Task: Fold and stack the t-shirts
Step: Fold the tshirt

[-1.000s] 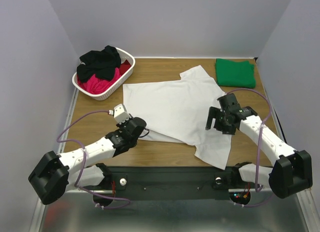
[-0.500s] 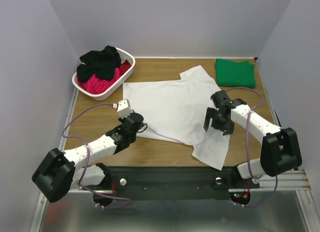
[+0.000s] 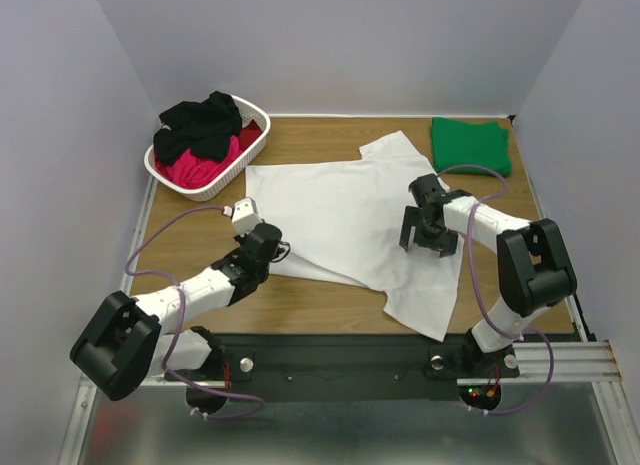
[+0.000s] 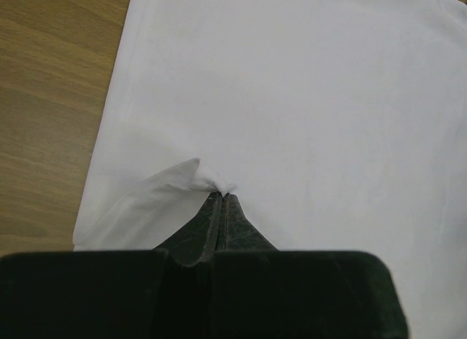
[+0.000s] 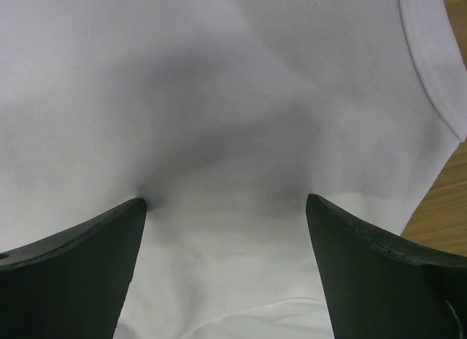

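Note:
A large white t-shirt (image 3: 340, 210) lies spread on the wooden table (image 3: 200, 235). My left gripper (image 3: 272, 251) is at its near-left edge, shut on a small pinch of the white cloth (image 4: 191, 175); the left gripper (image 4: 222, 196) shows no gap between its jaws. My right gripper (image 3: 426, 241) is open and hovers low over the shirt's right part, with flat cloth (image 5: 226, 135) below the right gripper (image 5: 226, 200) and nothing held. A folded green t-shirt (image 3: 470, 145) sits at the far right. Black (image 3: 200, 125) and red-pink (image 3: 195, 168) t-shirts fill the basket.
The white lattice basket (image 3: 222, 185) stands at the far left corner. Purple walls close in the table on three sides. A black rail (image 3: 340, 360) with both arm bases runs along the near edge. Bare wood (image 5: 445, 215) shows beside the shirt's hem.
The right gripper has moved away from the near edge and down over the white shirt, still open. The left gripper has shifted slightly farther in, keeping its pinch on the shirt's edge.

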Robot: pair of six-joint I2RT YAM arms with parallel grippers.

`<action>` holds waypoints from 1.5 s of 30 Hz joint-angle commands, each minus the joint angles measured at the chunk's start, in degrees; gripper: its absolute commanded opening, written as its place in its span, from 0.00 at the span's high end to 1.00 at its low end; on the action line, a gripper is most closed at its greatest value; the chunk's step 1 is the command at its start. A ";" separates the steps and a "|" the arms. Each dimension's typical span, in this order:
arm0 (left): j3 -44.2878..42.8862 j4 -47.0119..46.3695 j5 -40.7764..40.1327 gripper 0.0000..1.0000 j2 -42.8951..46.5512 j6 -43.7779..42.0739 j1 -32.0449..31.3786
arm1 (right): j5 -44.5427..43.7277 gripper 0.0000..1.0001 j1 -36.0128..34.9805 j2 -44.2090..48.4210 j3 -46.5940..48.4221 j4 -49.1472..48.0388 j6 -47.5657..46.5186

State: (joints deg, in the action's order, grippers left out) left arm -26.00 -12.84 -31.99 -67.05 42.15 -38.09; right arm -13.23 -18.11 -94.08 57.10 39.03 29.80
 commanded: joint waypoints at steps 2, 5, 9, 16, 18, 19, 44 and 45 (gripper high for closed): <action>0.33 -3.94 0.78 1.00 -0.71 -1.54 2.05 | -2.06 0.03 -0.61 -2.42 2.84 -5.36 -0.53; 0.07 -4.74 1.57 1.00 -1.68 -2.42 3.72 | -0.92 0.03 -0.53 -4.61 2.93 -6.94 -0.18; -0.54 -5.79 2.54 1.00 -2.47 -3.48 5.56 | -0.13 0.03 -0.52 -6.55 3.28 -9.13 0.34; -3.18 -6.41 3.07 1.00 -4.76 -5.50 7.94 | -0.21 0.03 -0.52 -10.16 8.11 -10.11 -0.62; -3.71 -6.49 3.60 1.00 -5.11 -5.68 8.29 | 0.23 0.03 -0.52 -9.11 8.64 -10.20 -1.50; -3.71 -6.49 3.95 1.00 -5.11 -5.76 8.29 | -0.64 0.04 -0.87 -6.84 8.55 -10.02 -2.37; -4.41 -6.85 7.20 1.00 -5.11 -6.82 9.87 | 12.35 0.13 -5.44 10.50 -4.80 20.47 2.54; -4.32 -7.11 7.12 1.00 -5.11 -6.82 9.96 | 12.53 0.14 -5.62 10.59 -5.42 21.26 2.89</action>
State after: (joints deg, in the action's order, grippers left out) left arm -28.60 -17.78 -24.93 -72.62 36.38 -28.73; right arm -3.11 -22.79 -85.10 53.10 55.77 30.72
